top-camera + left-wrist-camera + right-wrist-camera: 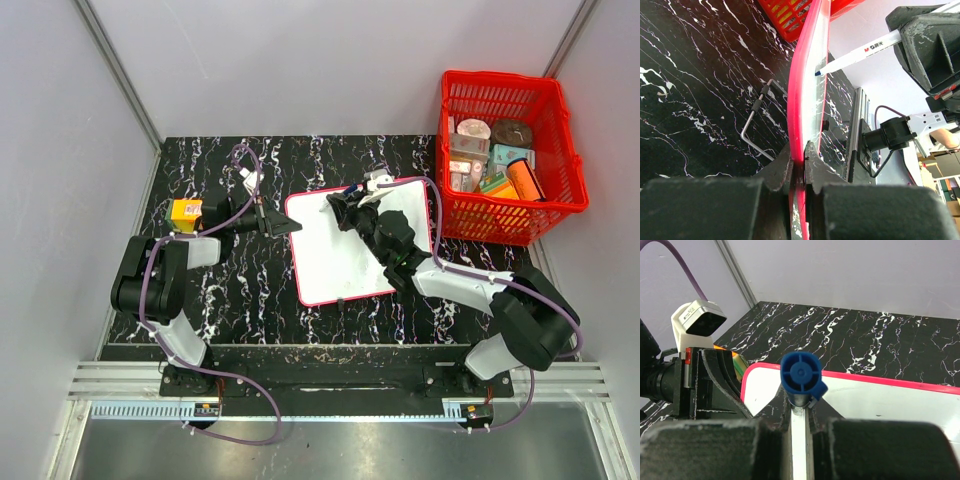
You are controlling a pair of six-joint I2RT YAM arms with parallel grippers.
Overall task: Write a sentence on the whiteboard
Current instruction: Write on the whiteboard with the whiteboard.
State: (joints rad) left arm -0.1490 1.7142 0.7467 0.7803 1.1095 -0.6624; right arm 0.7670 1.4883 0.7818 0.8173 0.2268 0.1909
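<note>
The whiteboard [345,262], white with a red frame, is tilted up mid-table. My left gripper [284,227] is shut on its left edge; in the left wrist view its fingers [785,167] pinch the red frame [807,95]. My right gripper [347,207] hovers over the board's far part, shut on a white marker [860,52]. The marker's blue tip [817,73] sits at the board's face; I cannot tell whether it touches. The right wrist view shows the marker's blue end [801,374] standing up from the right gripper [801,407]. No sentence shows on the visible white surface [880,400].
A red basket [555,110] with several packets stands at the back right. A small yellow box [186,212] sits beside the left arm. A bent metal rod [756,120] lies on the black marbled table [250,290] by the board. Grey walls enclose the table.
</note>
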